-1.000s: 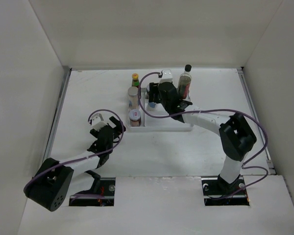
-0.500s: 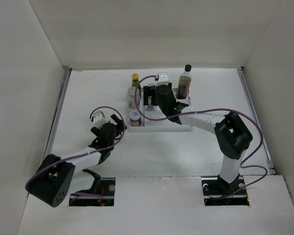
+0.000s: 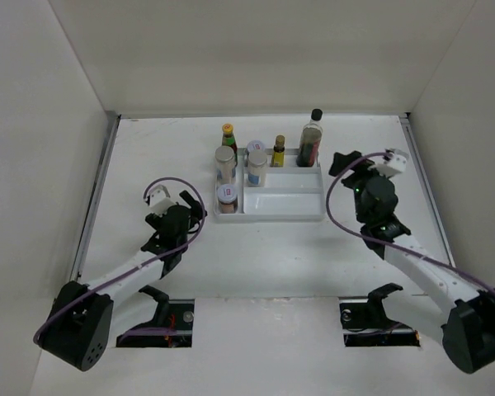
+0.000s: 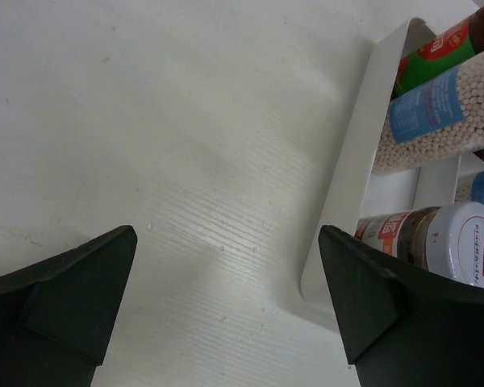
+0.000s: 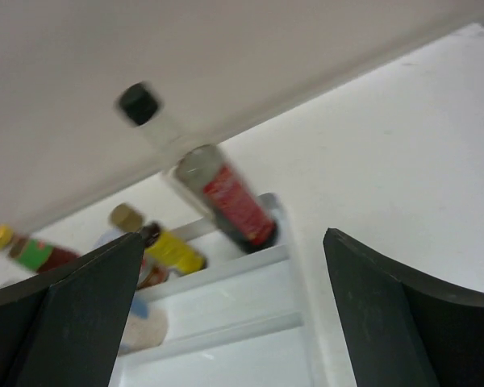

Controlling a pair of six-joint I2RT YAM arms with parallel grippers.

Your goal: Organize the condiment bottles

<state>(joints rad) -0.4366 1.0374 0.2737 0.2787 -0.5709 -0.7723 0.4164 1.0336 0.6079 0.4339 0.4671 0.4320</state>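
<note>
A white divided tray (image 3: 313,210) holds the condiment bottles. A tall dark black-capped bottle (image 3: 311,139) stands at its back right, and a small yellow-labelled bottle (image 3: 278,152) stands beside it. Two pale-lidded jars (image 3: 256,167) are further left. A green-labelled bottle (image 3: 228,134) and two more jars (image 3: 224,163) fill the left column. My left gripper (image 3: 191,216) is open, low over the table by the tray's near left corner (image 4: 347,185). My right gripper (image 3: 346,169) is open to the right of the tray and holds nothing. It faces the dark bottle (image 5: 226,201).
White enclosure walls (image 3: 74,124) close in the table on the left, back and right. Purple cables (image 3: 338,214) loop off both arms, the right one hanging near the tray's right edge. Two arm-base cutouts (image 3: 169,318) sit at the near edge.
My right arm has drawn back from over the tray to its right side, jaws opened wide, leaving the yellow-labelled bottle standing in the back row. The left gripper has shifted slightly left.
</note>
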